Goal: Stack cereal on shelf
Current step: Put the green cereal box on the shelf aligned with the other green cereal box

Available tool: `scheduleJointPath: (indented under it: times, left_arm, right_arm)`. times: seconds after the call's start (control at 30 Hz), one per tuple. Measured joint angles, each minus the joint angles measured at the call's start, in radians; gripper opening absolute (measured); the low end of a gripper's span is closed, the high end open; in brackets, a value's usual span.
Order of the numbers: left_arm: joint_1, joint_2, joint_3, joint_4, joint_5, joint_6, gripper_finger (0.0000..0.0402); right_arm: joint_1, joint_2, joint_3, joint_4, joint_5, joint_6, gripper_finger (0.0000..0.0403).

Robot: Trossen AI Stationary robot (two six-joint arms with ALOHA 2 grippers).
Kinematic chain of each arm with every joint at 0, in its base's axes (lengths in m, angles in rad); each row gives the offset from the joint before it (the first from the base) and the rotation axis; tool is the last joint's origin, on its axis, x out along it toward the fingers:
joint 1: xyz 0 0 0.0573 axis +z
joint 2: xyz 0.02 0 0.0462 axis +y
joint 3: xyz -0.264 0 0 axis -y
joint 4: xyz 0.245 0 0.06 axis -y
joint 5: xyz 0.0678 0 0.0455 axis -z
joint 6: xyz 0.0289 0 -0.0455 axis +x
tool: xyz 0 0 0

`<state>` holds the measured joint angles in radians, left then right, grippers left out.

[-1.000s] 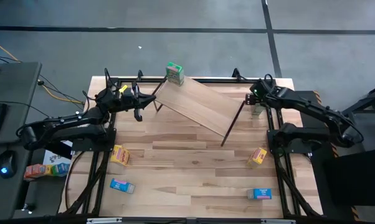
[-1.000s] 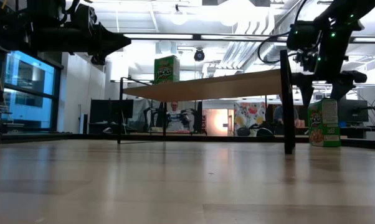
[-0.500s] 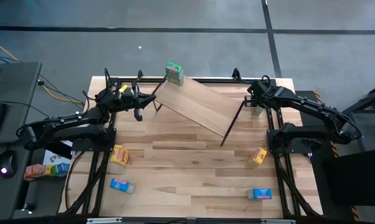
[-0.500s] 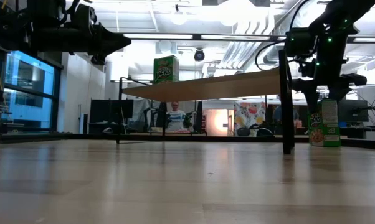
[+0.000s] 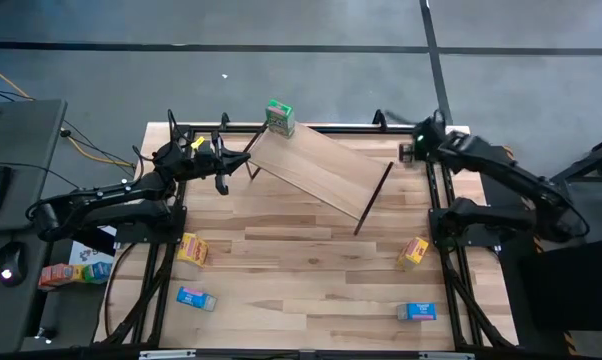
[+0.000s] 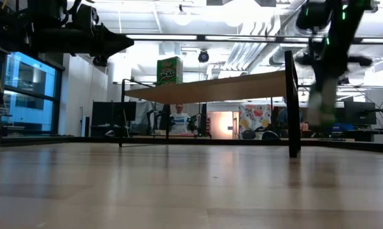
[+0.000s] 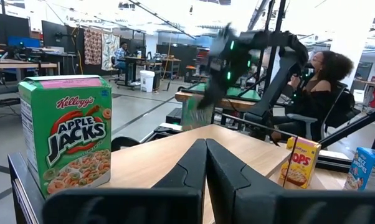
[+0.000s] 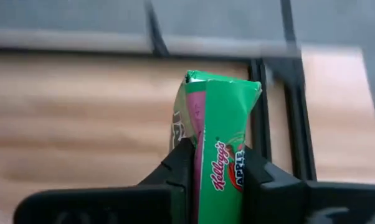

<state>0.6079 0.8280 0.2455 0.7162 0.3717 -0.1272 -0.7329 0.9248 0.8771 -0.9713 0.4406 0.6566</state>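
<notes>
The shelf (image 5: 316, 170) stands slantwise at the table's far middle on thin black legs; it also shows in the low view (image 6: 210, 89). One green cereal box (image 5: 279, 117) stands upright on its far left end (image 7: 66, 134). My right gripper (image 5: 413, 150) is shut on a second green box (image 8: 215, 137), which shows blurred in the low view (image 6: 322, 105), off the shelf's right end. My left gripper (image 5: 226, 160) is shut and empty, hovering by the shelf's left end (image 7: 206, 155). My right gripper pinches the green box between its two fingers, one on each broad face (image 8: 186, 134); a narrow printed side faces the wrist camera. The fingers come from above, pointing down. The box hangs upright below the gripper, lifted clear of the table (image 6: 322, 121).
Two yellow boxes (image 5: 192, 249) (image 5: 413, 251) and two blue boxes (image 5: 195, 298) (image 5: 420, 312) lie on the near half of the tabletop. The table's black frame runs along the edges. People sit in the room beyond the table.
My right gripper has gone down onto the green box that stood on the table by the shelf's right leg, has taken hold of it and has lifted it clear, moving up and a little toward the far edge. My left arm has kept still.
</notes>
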Motion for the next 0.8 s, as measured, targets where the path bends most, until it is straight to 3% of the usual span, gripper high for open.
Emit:
scheduleJointPath:
  times: [0.17,0.3,0.57,0.8]
  left_arm:
    - [0.0,0.0,0.0,0.0,-0.001,0.0,0.0]
    - [0.0,0.0,0.0,0.0,-0.001,0.0,0.0]
    - [0.0,0.0,0.0,0.0,-0.002,0.0,0.0]
    - [0.0,0.0,0.0,0.0,-0.002,0.0,0.0]
  right_arm:
    - [0.042,-0.004,0.269,0.02,0.0,-0.078,0.0049]
    - [0.165,0.054,0.406,0.108,-0.042,-0.145,0.0049]
    - [0.462,0.339,0.574,0.088,-0.166,-0.258,0.0048]
    - [0.578,0.573,0.786,-0.068,-0.166,-0.281,0.0047]
